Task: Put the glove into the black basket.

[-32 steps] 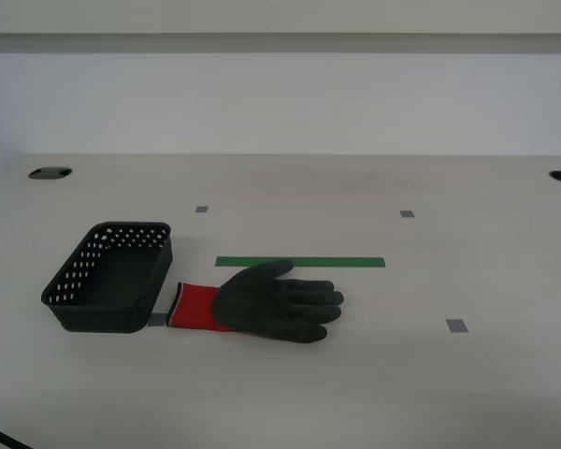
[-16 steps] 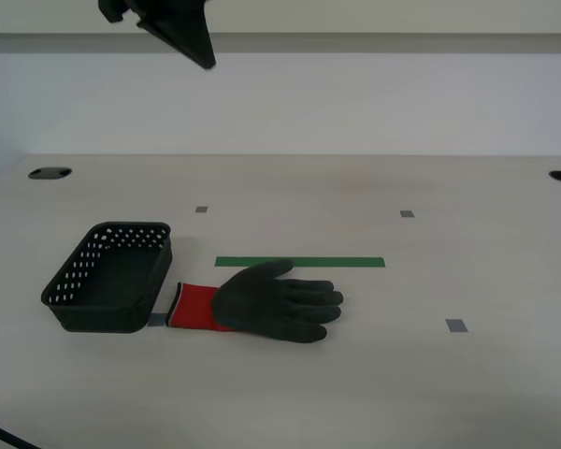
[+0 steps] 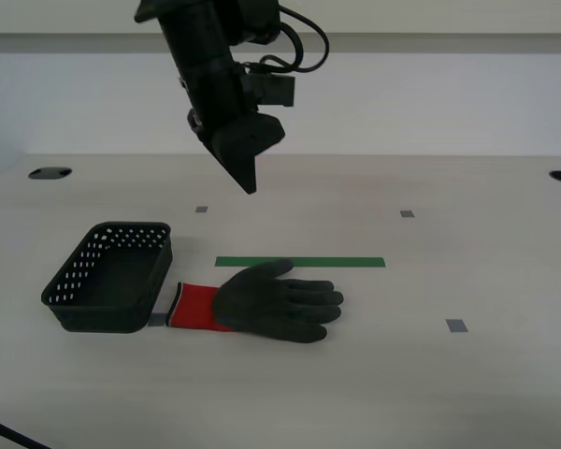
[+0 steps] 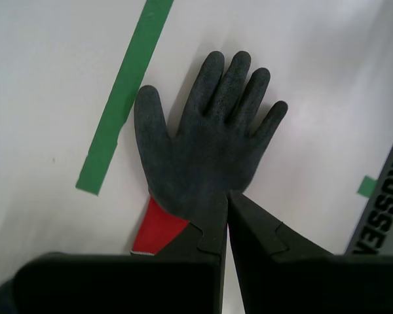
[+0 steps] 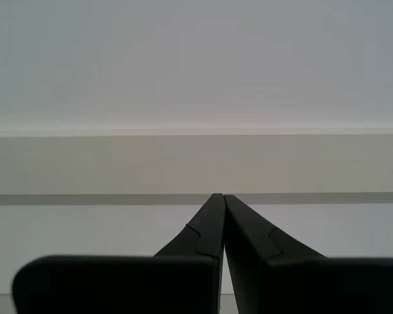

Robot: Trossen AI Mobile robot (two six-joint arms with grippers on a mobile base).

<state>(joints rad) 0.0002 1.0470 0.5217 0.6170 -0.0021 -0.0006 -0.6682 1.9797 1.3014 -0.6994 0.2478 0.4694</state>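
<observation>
My second gripper's pincer (image 3: 251, 187), fully closed and empty, hangs above the glove (image 3: 266, 302), which lies flat, red cuff (image 3: 194, 307) toward the black basket (image 3: 109, 277), fingers pointing away.

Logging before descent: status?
Second gripper shut, above the glove. First gripper shut, empty. Dark rubber-coated, red-cuffed glove flat beside perforated black plastic basket. Nothing blocking.
</observation>
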